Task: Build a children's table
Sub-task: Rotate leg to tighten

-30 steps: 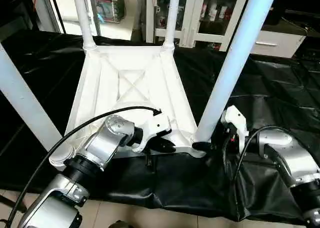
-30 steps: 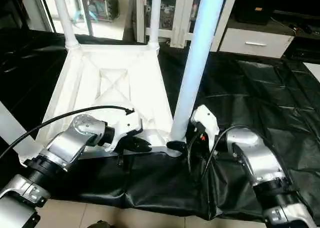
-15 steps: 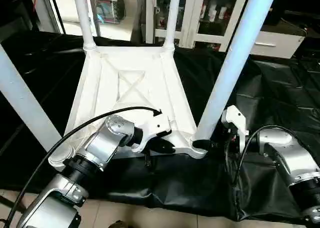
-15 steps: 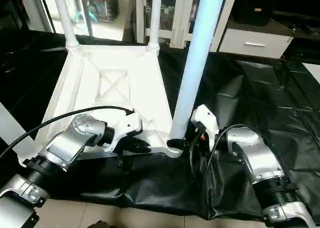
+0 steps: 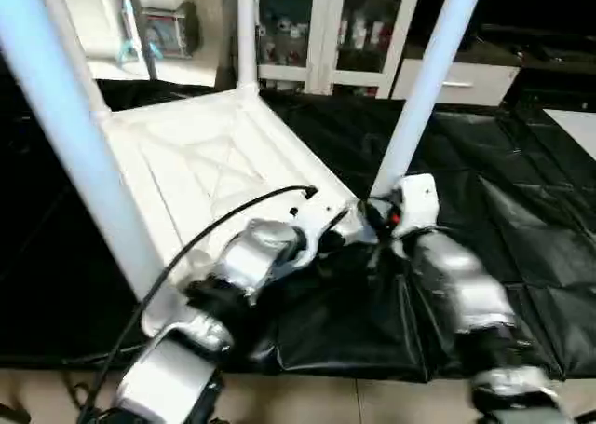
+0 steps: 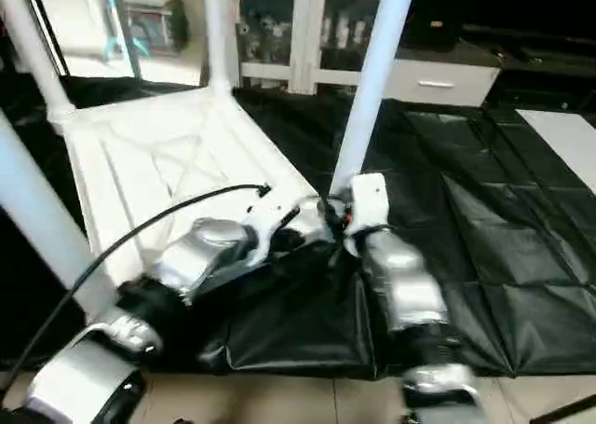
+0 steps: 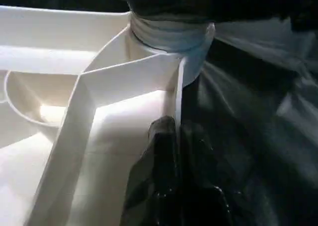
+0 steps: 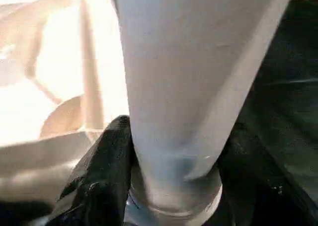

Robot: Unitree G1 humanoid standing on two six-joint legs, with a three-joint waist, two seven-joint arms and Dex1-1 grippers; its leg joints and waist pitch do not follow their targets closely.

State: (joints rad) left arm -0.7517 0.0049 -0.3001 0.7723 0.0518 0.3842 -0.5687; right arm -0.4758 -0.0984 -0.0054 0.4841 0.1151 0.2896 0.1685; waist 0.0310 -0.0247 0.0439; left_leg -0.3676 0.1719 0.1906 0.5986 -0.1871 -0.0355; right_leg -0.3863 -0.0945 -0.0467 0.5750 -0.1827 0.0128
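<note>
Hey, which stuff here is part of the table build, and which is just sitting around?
Job:
- upturned white table top
- table legs, e.g. the near right leg
- left end effector, shut on the top's edge rib
- right end effector, around that leg's base

Lying about:
- black sheet
- glass-door cabinet

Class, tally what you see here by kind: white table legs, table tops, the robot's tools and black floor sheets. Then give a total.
Table leg: 4
Table top: 1
Tool, counting left tool and right tool: 2
Black sheet: 1
Total: 8
</note>
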